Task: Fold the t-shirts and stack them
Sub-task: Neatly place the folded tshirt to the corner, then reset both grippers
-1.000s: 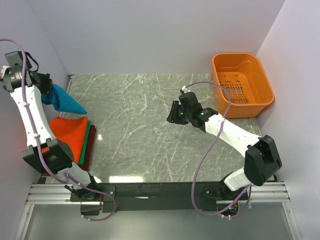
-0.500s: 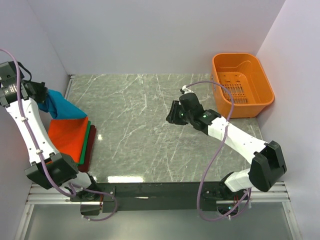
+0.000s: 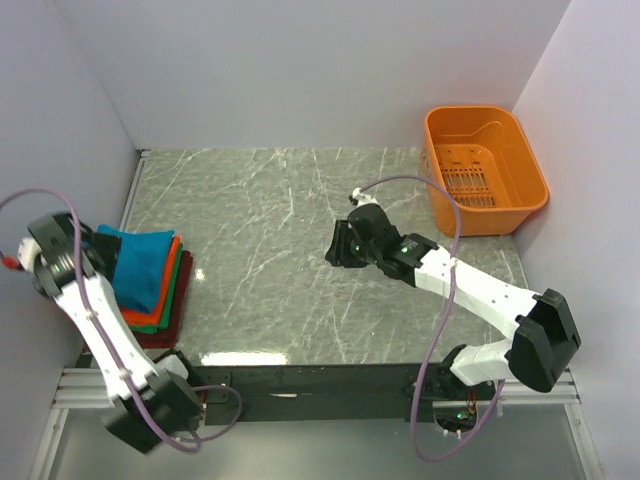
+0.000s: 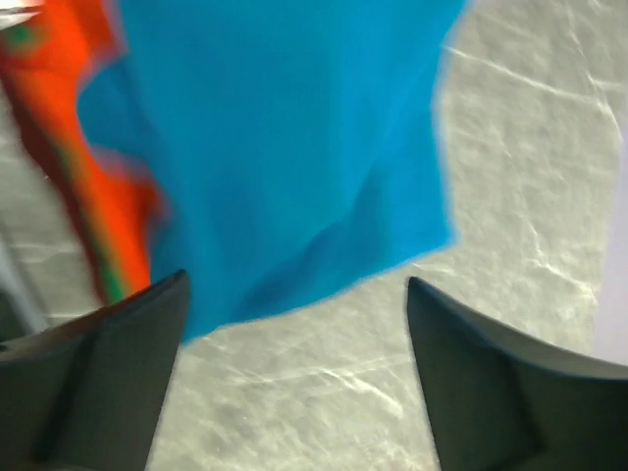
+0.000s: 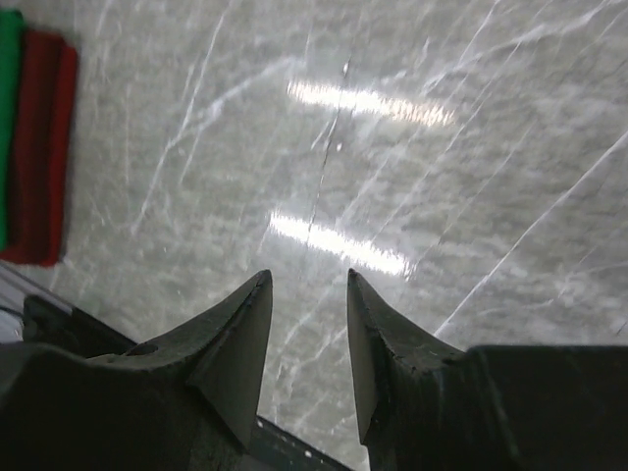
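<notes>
A folded teal-blue t-shirt (image 3: 141, 266) lies on top of a stack of an orange t-shirt (image 3: 168, 275), a green one (image 3: 175, 285) and a dark red one (image 3: 184, 290) at the table's left edge. My left gripper (image 3: 98, 262) sits just left of the stack. In its wrist view the left gripper (image 4: 294, 285) is open, with the teal t-shirt's edge showing between the fingertips and the rest of it (image 4: 285, 147) just beyond them. My right gripper (image 3: 336, 246) hovers over mid-table. Seen from the wrist, the right gripper (image 5: 306, 277) is open and holds nothing.
An orange plastic basket (image 3: 532, 172) stands at the back right corner. Grey walls close in the left, the back and the right side. The stack's dark red edge (image 5: 44, 147) and green edge (image 5: 8, 118) show at the far left of the right wrist view.
My left arm came down from high at the left wall, laid the teal t-shirt on the stack and opened. The right gripper drifted slightly left and nearer.
</notes>
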